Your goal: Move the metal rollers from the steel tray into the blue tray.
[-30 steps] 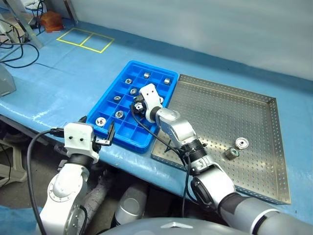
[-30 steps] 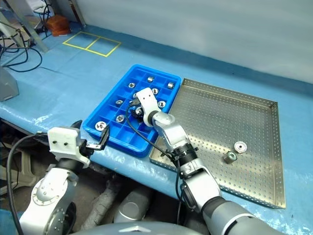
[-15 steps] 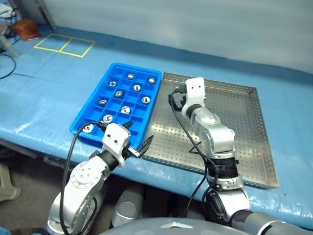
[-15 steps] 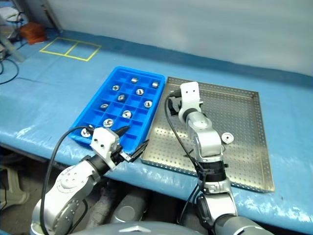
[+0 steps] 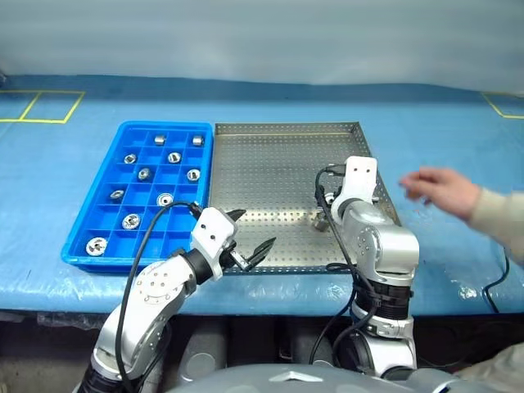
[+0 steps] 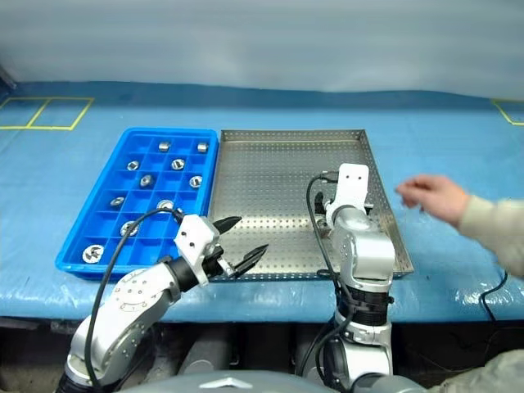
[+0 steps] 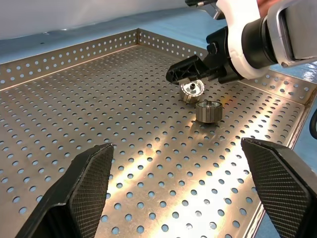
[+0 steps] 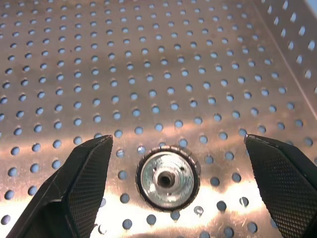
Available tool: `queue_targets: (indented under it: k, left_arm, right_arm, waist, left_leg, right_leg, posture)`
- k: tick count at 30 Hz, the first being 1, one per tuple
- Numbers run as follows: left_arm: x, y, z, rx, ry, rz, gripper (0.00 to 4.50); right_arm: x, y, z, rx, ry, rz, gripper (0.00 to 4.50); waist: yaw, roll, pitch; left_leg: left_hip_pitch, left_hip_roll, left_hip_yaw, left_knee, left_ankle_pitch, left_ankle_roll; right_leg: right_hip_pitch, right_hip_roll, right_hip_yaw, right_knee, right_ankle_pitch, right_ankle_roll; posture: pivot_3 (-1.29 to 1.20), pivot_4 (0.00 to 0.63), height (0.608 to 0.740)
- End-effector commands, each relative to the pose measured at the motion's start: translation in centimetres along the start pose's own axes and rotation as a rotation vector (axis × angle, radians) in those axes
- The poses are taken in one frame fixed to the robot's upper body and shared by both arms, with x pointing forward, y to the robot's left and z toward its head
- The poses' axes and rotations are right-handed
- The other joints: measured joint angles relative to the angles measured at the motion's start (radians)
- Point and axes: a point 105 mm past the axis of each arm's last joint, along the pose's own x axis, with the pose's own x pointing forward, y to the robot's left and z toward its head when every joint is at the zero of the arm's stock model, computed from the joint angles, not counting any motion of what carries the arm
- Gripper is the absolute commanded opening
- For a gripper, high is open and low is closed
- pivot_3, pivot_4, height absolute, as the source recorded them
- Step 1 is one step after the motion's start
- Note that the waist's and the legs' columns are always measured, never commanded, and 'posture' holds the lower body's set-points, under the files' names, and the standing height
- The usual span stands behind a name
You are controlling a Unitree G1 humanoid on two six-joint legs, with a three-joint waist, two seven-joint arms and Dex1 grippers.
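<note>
Underneath, blue sheeting [image 5: 74, 164] covers the table, yellow-taped.

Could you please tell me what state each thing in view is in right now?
Steel tray: two metal rollers left, near its right side.
Blue tray: several compartments hold a roller each.
Left gripper: open, empty.
Right gripper: open, straddling a roller lying flat.
Person's hand: raised beside the tray.

You're in a workshop or robot test lab: long bench under a blue cover [image 5: 74, 147], yellow tape squares [image 5: 37, 106] marked on it, plain grey wall [image 5: 262, 37] behind. Perforated steel tray [image 5: 270, 172] beside a blue sorting tray [image 5: 90, 213] holding small metal rollers [image 5: 131, 221]. A person's hand [image 5: 438, 190] reaches in.
</note>
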Motion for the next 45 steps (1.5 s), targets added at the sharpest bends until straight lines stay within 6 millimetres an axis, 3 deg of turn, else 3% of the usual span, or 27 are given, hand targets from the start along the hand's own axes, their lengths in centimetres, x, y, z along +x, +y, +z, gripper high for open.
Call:
queue_targets:
  k: [1,16,33,45]
  left_arm:
    - [0.1,-0.4,0.6,0.009,-0.038,-0.018,4.5]
    - [0.0,-0.3,0.7,0.009,-0.04,-0.01,4.5]
    - [0.0,-0.4,0.7,0.009,-0.041,-0.005,4.5]
    - [0.0,-0.4,0.8,0.011,-0.044,-0.001,4.5]
  right_arm:
    - [-0.7,-0.2,0.3,0.022,-0.018,-0.004,4.48]
    - [-0.7,-0.2,0.0,0.039,-0.008,-0.009,4.48]
    - [-0.6,1.3,0.8,0.005,-0.043,0.053,4.48]
    - [-0.5,7.0,4.5,-0.163,-0.294,0.286,4.48]
  waist:
    - [0.0,0.0,0.0]
    - [0.0,0.0,0.0]
    - [0.002,0.0,0.0]
    - [0.002,-0.001,0.001]
  left_leg:
    - [0.0,0.0,0.0,0.001,0.0,0.0]
    - [0.0,0.001,0.0,0.002,0.0,0.0]
    - [0.0,0.001,0.0,0.002,0.0,0.0]
    - [0.0,0.001,0.0,0.001,0.0,0.0]
  right_leg:
    - [0.0,0.0,0.0,0.001,0.0,0.0]
    - [0.0,0.0,0.001,0.002,0.0,0.0]
    - [-0.001,-0.001,0.001,0.002,0.0,0.0]
    - [-0.001,0.001,0.0,0.002,-0.001,0.0]
  posture:
    - [0.15,0.15,0.74]
    - [0.17,0.15,0.74]
    - [0.19,0.15,0.74]
    - [0.2,0.15,0.74]
